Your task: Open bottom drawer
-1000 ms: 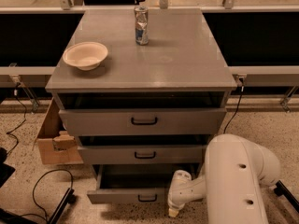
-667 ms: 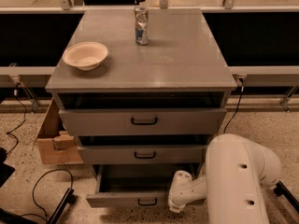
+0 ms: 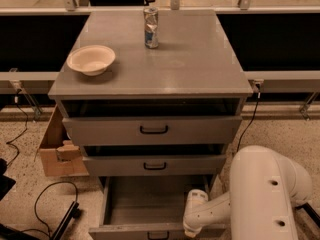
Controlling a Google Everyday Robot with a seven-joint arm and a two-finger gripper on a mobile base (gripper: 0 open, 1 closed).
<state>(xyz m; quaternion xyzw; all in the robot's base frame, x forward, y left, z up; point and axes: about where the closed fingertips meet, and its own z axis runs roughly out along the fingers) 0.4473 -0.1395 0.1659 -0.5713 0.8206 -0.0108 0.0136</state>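
The bottom drawer (image 3: pixel 131 231) of the grey cabinet is pulled well out toward me. Its plain grey tray (image 3: pixel 150 199) lies open to view. Its narrow front panel sits at the bottom edge of the camera view, with the small black loop handle (image 3: pixel 157 235) partly cut off. My gripper (image 3: pixel 191 230) is at the end of the white arm (image 3: pixel 260 194), low at the right part of the drawer front, just right of the handle. The frame edge cuts at most its tip off.
The mid-sized drawer (image 3: pixel 154 165) and the tall top drawer (image 3: pixel 152 130) stand slightly ajar above. A cream bowl (image 3: pixel 91 59) and a can (image 3: pixel 151 28) stand on the cabinet top. A cardboard box (image 3: pixel 59 149) and black cables (image 3: pixel 47 204) lie on the floor at left.
The bottom drawer has slid further out toward me, showing more of its tray. The arm's end has moved back with the drawer front.
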